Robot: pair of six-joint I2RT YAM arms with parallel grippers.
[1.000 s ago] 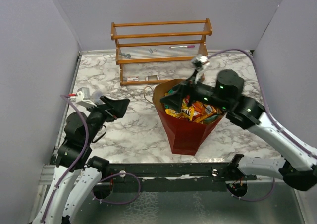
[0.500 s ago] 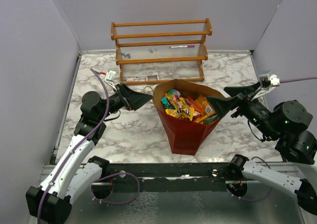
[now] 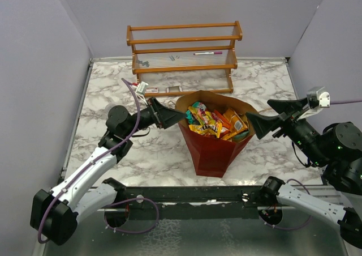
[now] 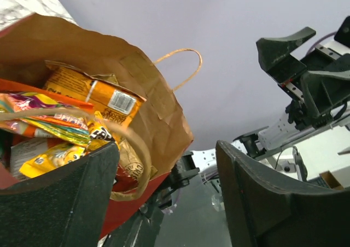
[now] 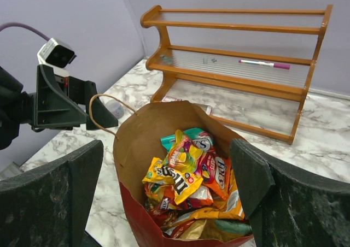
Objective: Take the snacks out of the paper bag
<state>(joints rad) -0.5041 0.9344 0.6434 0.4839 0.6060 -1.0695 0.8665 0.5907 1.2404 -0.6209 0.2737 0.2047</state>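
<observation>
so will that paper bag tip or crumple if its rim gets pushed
Probably crumples first: the paper bag has thin kraft walls, already creased at the rim. It may also tip, since it looks narrower at its base and the snacks sit heaped near the top.

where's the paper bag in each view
Top external: the paper bag stands in the centre of the picture.
Left wrist: it fills the left half, brown inside showing.
Right wrist: bottom centre, seen from above, mouth open.
Shared landmark: the snacks heaped inside it.
</observation>
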